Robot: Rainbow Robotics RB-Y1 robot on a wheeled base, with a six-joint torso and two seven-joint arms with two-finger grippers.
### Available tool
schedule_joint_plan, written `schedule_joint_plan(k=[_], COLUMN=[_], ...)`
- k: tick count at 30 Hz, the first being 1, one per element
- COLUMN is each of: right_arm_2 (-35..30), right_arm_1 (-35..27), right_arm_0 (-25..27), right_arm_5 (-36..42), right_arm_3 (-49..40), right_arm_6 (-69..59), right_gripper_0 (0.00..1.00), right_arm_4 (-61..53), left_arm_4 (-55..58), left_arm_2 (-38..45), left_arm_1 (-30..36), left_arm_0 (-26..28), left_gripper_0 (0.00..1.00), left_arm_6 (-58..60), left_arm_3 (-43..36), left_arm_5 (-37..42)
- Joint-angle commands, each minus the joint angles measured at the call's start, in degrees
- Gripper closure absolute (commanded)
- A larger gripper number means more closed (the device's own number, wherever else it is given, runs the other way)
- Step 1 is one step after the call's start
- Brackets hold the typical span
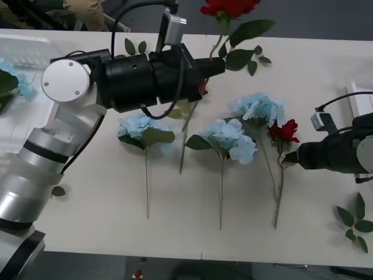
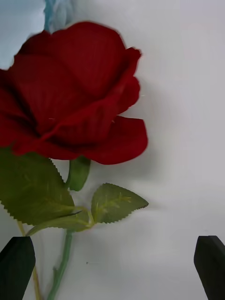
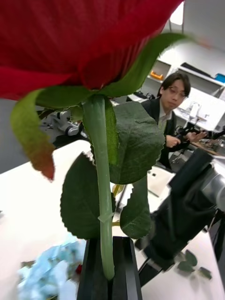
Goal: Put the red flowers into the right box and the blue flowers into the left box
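**Held rose is up at the far edge; right box lies across the table**

The left gripper (image 1: 217, 67) is clamped on the stem of a red rose (image 1: 229, 7), whose bloom stands up past the table's far edge. In the left wrist view the stem (image 3: 101, 178) runs straight up out of the closed black fingers (image 3: 96, 272), bloom overhead, so its long axis follows the gripper's own line. From that rose, the right box (image 1: 356, 99) lies well off toward the robot's right, just a thin white rim at the table's edge; I judge the carry must cross that way.

Nearer the robot from the held rose, a second red rose (image 1: 284, 131) lies on the table, stem pointing toward the robot. The right gripper (image 1: 294, 156) sits just beside its stem, black fingers (image 2: 211, 262) spread apart, bloom ahead of them and nothing gripped.

Three blue flowers (image 1: 230, 139) lie in a row, the rightmost touching that second rose. The left box (image 1: 23, 49) sits far left, blue blooms already inside. The right arm lies along the likely carry path.
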Motion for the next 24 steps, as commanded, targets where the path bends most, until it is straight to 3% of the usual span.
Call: schedule_joint_plan(k=[1, 14, 16, 18, 20, 24], right_arm_2=[3.7, 13.7, 13.8, 13.8, 13.7, 13.7], right_arm_1=[-0.6, 4.4, 4.8, 4.8, 4.8, 4.8], right_arm_0=[-4.1, -12.4, -13.1, -13.2, -13.2, -13.2], right_arm_5=[-2.0, -9.6, -9.6, -9.5, -9.5, -9.5], right_arm_3=[2.6, 16.7, 18.1, 18.1, 18.1, 18.1], right_arm_6=[-0.5, -0.3, -0.1, 0.0, 0.0, 0.2], right_gripper_0=[0.00, 0.02, 0.50, 0.90, 1.00, 1.00], right_arm_4=[1.1, 3.8, 3.7, 3.6, 3.7, 3.6], left_arm_4=[0.0, -1.2, -1.1, -1.2, -1.1, -1.1], left_arm_2=[-3.8, -6.7, -6.9, -7.0, -7.0, -7.0], left_arm_1=[-3.0, -7.5, -7.5, -7.5, -7.5, -7.5], left_arm_0=[-0.4, -0.3, -0.3, -0.3, -0.3, -0.3], left_gripper_0=[1.00, 1.00, 1.00, 1.00, 1.00, 1.00], left_arm_6=[-2.8, -3.8, -3.8, -3.8, -3.8, -3.8], left_arm_3=[-2.9, -2.8, -2.8, -2.7, -2.7, -2.7], left_arm_5=[-3.4, -6.0, -6.0, -6.0, -6.0, -6.0])
